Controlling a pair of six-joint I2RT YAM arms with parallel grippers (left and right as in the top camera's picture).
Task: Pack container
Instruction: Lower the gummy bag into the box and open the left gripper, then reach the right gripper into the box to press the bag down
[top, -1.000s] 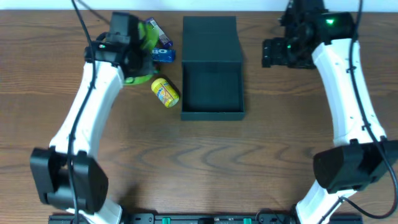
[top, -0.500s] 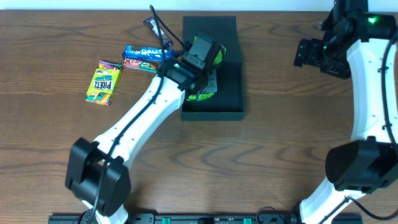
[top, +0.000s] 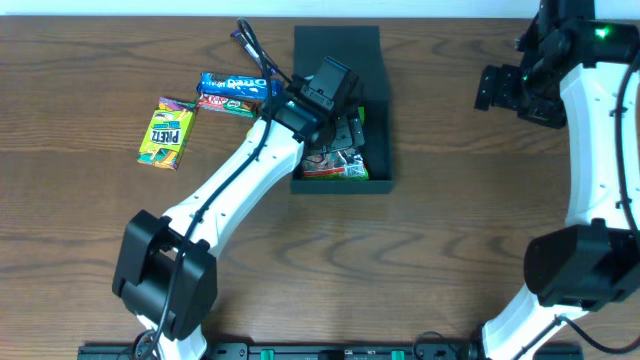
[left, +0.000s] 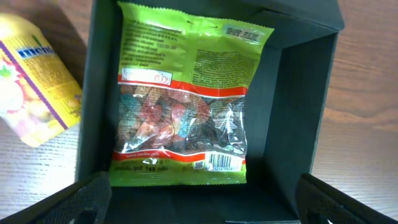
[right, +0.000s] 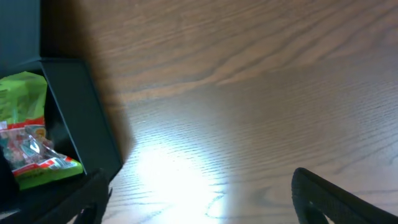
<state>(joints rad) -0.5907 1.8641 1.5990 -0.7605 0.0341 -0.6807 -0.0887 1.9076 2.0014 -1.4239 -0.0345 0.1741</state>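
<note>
While the left gripper (top: 330, 88) hangs over the open container (top: 338, 55) at the upper centre of the overhead view, we see from the left wrist view that its jaws stand wide apart. Its two dark finger ends sit in the lower left and lower right corners of that frame, and the left gripper (left: 202, 190) holds nothing and touches nothing we can make out. Between and beyond them lies the container (left: 292, 124), its dark teal walls framing a green gummy packet (left: 183, 106) that rests flat on the floor of the box, printed back up. Overhead, the same gummy packet (top: 335, 160) shows in the lower half of the box, partly covered by the arm, with the flap lid folded back toward the top edge of the frame.

We find a yellow packet (left: 34, 87) at the upper left of the left wrist view, lying on the table (top: 400, 260) just beside the container's outer wall.

At the upper right of the overhead view the right gripper (top: 500, 88) hovers well apart from the box. In its own view the right gripper (right: 199, 199) is also spread wide, with only bare wood between the finger ends; the container (right: 87, 118) sits at the left edge.

A blue Oreo pack (top: 235, 84) and a Pretz box (top: 167, 133) lie at the upper left.
</note>
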